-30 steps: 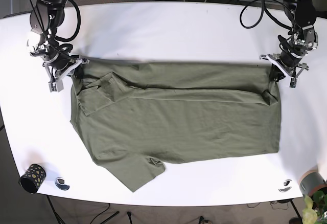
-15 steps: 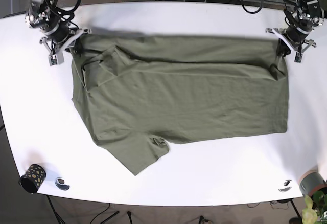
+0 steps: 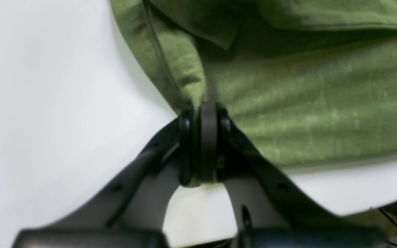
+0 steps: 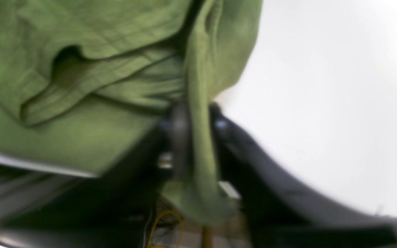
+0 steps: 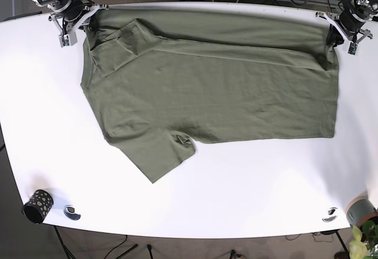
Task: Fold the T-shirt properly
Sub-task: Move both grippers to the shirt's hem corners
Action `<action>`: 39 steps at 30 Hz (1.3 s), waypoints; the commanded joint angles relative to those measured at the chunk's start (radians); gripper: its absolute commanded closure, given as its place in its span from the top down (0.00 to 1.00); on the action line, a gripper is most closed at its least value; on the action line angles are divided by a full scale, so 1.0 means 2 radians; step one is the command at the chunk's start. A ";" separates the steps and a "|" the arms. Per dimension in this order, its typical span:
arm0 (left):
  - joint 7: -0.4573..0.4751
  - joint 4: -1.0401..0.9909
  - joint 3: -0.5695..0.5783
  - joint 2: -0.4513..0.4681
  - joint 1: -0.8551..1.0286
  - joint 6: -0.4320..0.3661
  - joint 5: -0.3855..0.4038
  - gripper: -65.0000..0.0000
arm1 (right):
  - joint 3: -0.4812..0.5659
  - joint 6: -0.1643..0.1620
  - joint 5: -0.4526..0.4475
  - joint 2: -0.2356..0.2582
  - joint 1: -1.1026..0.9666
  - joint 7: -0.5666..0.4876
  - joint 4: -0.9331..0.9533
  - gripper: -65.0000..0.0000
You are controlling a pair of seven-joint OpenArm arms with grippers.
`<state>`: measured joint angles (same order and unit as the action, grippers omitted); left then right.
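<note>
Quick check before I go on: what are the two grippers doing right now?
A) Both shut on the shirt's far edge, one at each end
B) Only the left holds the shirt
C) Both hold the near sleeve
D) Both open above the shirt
A: the left gripper and the right gripper each pinch a fold of the shirt in the wrist views, at opposite ends of its far edge in the base view.
</note>
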<state>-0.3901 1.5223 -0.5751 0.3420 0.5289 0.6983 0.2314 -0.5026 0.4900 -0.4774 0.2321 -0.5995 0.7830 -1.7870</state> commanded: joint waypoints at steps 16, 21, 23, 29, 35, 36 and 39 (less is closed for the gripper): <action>-0.051 0.132 -0.011 -0.028 -0.010 0.000 0.004 0.74 | -0.030 0.000 0.002 -0.024 0.011 -0.006 -0.072 0.70; -0.052 0.128 -0.010 -0.039 -0.061 0.000 0.001 0.74 | -0.027 0.000 0.003 -0.021 0.048 -0.006 -0.069 0.70; -0.052 0.116 -0.008 -0.039 -0.074 0.000 0.001 0.74 | -0.025 0.000 0.003 -0.021 0.066 -0.006 -0.068 0.70; -0.052 0.079 0.014 -0.039 -0.139 0.000 -0.003 0.74 | -0.025 0.000 0.003 -0.011 0.137 0.018 -0.058 0.70; -0.052 0.062 0.039 -0.039 -0.194 -0.051 -0.031 0.74 | -0.022 0.000 0.007 0.007 0.231 0.047 0.005 0.70; -0.052 0.058 0.045 -0.039 -0.200 -0.058 -0.036 0.74 | -0.015 0.000 0.013 0.011 0.244 0.047 0.016 0.70; -0.051 0.052 0.056 -0.039 -0.215 -0.074 -0.040 0.74 | 0.014 0.000 0.034 0.024 0.286 0.047 0.053 0.70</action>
<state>-0.5133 1.6173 -0.4622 0.2520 0.1123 0.5644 0.1425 -0.4934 0.4835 -0.4114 0.2543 -0.0669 0.8944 -1.7042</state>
